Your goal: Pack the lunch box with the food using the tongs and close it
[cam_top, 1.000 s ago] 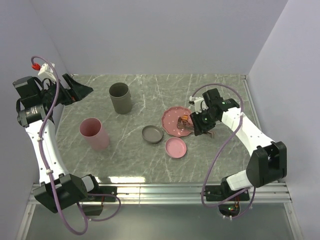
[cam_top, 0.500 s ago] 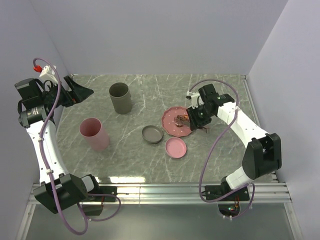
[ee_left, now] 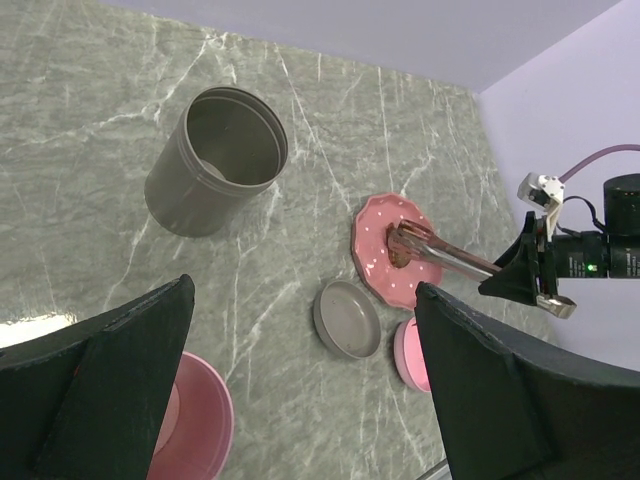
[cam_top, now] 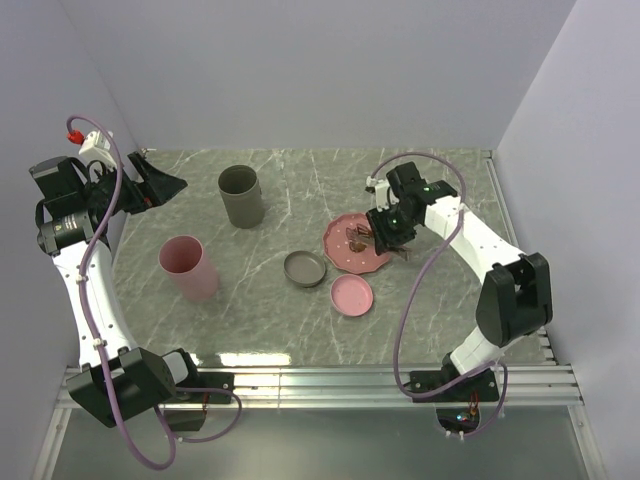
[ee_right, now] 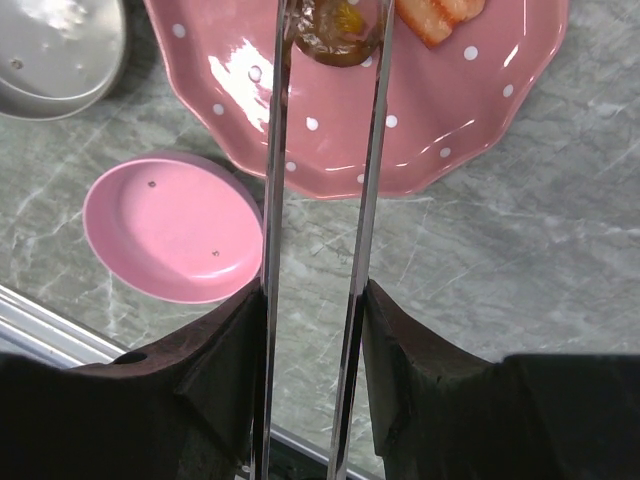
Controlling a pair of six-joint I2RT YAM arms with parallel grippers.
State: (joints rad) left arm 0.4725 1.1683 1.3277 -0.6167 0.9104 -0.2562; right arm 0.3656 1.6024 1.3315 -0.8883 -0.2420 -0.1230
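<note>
Moved since a second ago: right gripper, carried leftward over the pink dotted plate. Tongs: clamped between its fingers, tips set either side of a brown food piece on the plate. Left gripper: spread wide, nothing grasped.

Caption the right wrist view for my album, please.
Right gripper pinches metal tongs, their arms straddling a brown food piece on a dotted pink plate.

**Around the work: bench, plate, walls**

We see a grey-green marbled bench, closed in by pale lilac walls. Right of its middle lies a pink, white-dotted plate with a scalloped rim. A metal rail edges the near side.
</note>
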